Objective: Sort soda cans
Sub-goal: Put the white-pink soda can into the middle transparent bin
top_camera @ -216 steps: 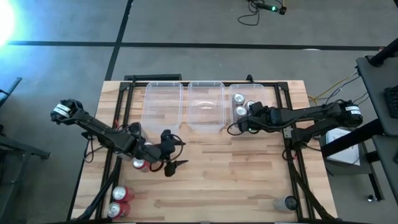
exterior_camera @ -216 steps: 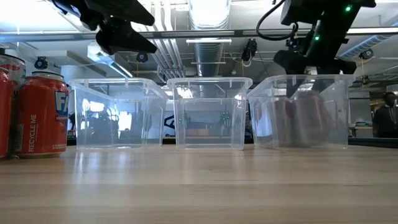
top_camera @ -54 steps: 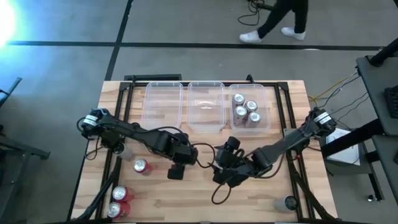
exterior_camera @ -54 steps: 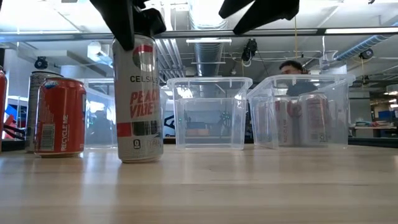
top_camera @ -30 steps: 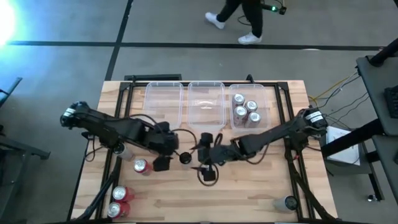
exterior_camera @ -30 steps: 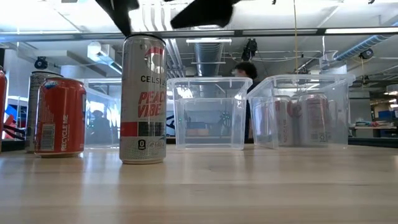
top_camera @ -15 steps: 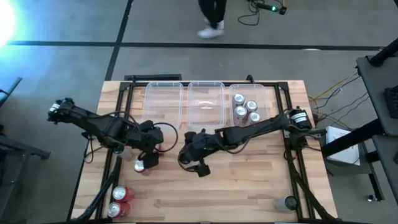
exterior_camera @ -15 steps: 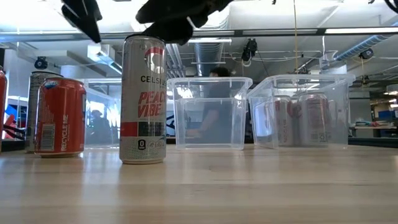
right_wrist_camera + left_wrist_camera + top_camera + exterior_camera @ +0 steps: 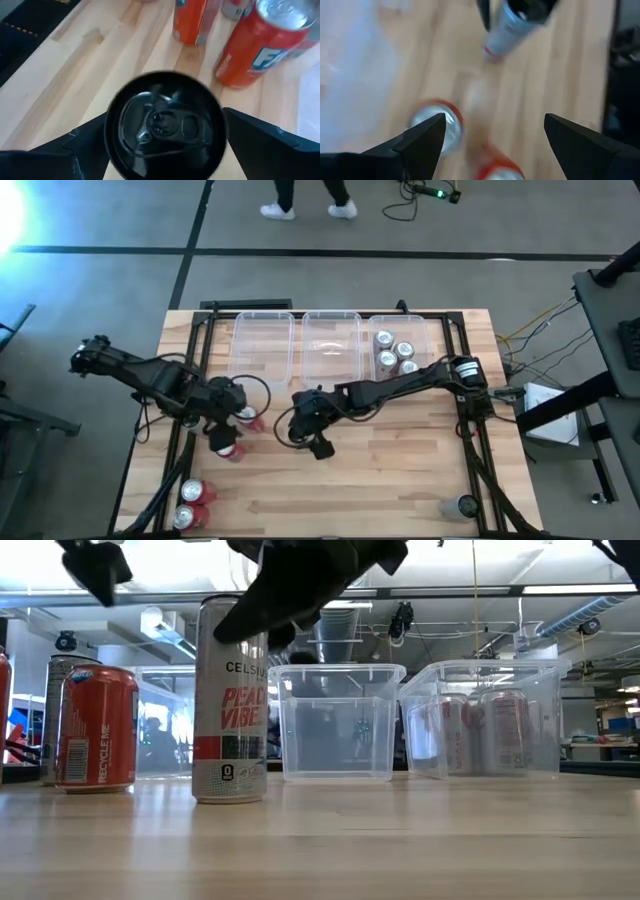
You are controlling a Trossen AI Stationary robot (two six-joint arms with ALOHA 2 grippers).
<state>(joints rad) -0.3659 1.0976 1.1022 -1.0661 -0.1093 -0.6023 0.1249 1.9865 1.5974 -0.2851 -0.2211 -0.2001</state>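
Over on the left, two red cans [image 9: 192,502] wait near the tabletop's [image 9: 400,480] front corner, and the left hand [image 9: 225,432] hangs above another red can [image 9: 227,448], fingers spread wide, gripping nothing. Moving to the centre, here's the action: the right hand [image 9: 162,137] sits directly over the tall silver can [image 9: 231,700], its dark lid filling the wrist view, fingers apart on either side and not pressing the can. To do this well, I'd say it should drop straight down, keep the can centred between the fingers, and close gently; that tall can could tip, and the orange can [image 9: 257,42] stands near. Further right, the three clear bins [image 9: 331,350] line the back edge; the rightmost one [image 9: 428,345] holds several cans [image 9: 393,356].
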